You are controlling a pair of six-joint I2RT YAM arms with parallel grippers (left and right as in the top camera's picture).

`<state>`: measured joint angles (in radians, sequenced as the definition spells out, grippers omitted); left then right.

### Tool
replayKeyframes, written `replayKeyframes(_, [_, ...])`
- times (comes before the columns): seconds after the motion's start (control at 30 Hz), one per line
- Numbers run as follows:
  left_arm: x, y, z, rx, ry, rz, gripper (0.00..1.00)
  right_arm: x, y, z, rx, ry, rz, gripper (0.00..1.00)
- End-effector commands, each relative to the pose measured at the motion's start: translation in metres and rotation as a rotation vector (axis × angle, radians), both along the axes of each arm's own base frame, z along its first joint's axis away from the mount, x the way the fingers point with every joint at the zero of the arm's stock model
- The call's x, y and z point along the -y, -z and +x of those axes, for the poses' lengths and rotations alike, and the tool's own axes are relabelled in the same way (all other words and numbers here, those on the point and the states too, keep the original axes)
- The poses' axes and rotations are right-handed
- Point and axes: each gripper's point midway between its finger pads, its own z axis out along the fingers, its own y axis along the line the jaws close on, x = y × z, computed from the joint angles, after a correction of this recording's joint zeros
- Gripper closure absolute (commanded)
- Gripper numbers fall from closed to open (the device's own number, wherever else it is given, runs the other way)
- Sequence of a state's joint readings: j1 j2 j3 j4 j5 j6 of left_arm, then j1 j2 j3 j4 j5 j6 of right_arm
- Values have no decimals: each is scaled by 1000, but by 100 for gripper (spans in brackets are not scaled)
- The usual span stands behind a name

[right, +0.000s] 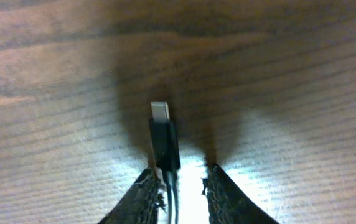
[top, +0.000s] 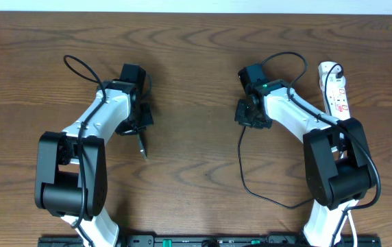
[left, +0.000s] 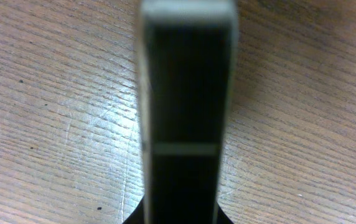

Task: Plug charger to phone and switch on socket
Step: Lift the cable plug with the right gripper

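Observation:
My left gripper [top: 140, 125] is shut on the phone [top: 143, 145] and holds it edge-on, so overhead it shows as a thin dark sliver. In the left wrist view the phone's dark edge [left: 187, 93] fills the middle and hides the jaws. My right gripper [top: 244, 116] is part open round the charger [top: 242, 165] just behind its plug. In the right wrist view the black plug with its metal tip [right: 164, 140] sticks out past the fingers [right: 181, 186], against the left finger, just above the wood. The white socket [top: 336, 92] lies at the far right.
The charger's black cable loops over the table from the right gripper towards the right arm's base [top: 336, 171]. A black cable loop [top: 79, 68] rises from the left arm. The socket's white cord runs by the right arm's base.

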<state>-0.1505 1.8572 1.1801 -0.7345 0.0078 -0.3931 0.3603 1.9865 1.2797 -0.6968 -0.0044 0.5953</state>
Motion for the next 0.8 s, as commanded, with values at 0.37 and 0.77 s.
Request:
replayKeyframes(0.37, [-6, 8, -6, -23, -14, 23, 93, -4, 22, -27, -102, -14, -4, 82])
replayKeyframes(0.77, [-6, 8, -6, -23, -14, 23, 92, -7, 22, -26, -98, -20, -2, 87])
